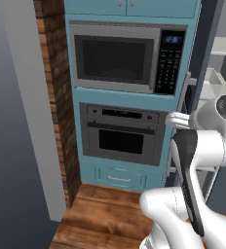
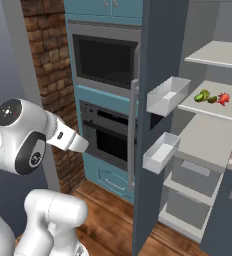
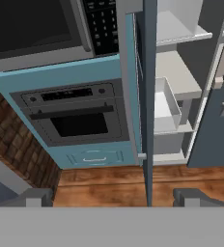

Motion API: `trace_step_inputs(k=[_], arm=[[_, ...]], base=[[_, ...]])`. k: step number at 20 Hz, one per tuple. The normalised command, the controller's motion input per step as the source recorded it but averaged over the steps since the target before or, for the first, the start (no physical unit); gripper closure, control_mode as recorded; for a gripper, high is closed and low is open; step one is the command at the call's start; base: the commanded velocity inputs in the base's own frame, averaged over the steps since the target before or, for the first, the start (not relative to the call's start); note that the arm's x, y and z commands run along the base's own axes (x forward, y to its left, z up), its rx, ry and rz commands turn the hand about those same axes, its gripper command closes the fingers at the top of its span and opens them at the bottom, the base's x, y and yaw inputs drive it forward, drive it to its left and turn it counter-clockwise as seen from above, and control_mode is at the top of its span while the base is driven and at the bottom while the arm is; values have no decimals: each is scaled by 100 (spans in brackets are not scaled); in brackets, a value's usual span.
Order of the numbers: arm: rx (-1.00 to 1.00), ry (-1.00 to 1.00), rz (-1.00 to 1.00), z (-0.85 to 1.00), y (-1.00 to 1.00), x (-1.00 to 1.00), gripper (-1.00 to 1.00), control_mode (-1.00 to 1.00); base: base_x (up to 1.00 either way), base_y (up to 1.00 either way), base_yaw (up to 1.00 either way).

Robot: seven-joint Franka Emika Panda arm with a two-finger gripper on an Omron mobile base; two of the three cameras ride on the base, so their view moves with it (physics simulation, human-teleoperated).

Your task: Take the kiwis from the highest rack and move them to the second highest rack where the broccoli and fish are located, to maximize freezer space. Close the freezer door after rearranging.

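A tall teal cabinet column (image 1: 129, 97) fills the far wall, with a built-in microwave (image 1: 127, 58) above and a wall oven (image 1: 122, 133) below it, then a small drawer (image 1: 120, 176) near the floor. A brick pillar (image 1: 56, 97) stands just left of the column, and a pale grey wall panel (image 1: 29, 107) sits nearer on the left. The floor (image 1: 105, 214) is warm brown wood planks.

To the right of the column the freezer door (image 2: 155, 125) stands open, edge-on toward the robot, dark blue-grey, with a long vertical handle (image 2: 133, 135) on its left face. Two white door bins (image 2: 167, 95) hang on its inner side, one above the other. Inside the freezer, white racks (image 2: 215, 54) step downward, with drawers (image 2: 193, 182) at the bottom. On one rack sit the kiwis (image 2: 202, 96), small green lumps, with a dark green piece that may be broccoli (image 2: 212, 99) just beside them and a red item, possibly the fish (image 2: 223, 99), touching or nearly so on the right; they are too small to separate with certainty.

The gripper (image 3: 113, 197) shows in the hand view as two grey finger tips (image 3: 36, 197) set wide apart, spread with nothing between them, well back from the freezer and facing the door's edge. The white arm (image 2: 23, 145) folds up near the base.
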Motion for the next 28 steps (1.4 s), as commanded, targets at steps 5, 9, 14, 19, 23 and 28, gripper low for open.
trace_step_inputs(k=[5,9,14,19,23,28], arm=[[0,0,0,0,0,0,-100,100],[0,0,0,0,0,0,-100,100],[0,0,0,0,0,0,-100,100],[0,0,0,0,0,0,-100,100],[0,0,0,0,0,0,-100,100],[0,0,0,0,0,0,-100,100]], base=[[34,44,-39],[46,64,-56],[57,71,-55],[61,59,-54],[68,59,-45],[69,50,-35]])
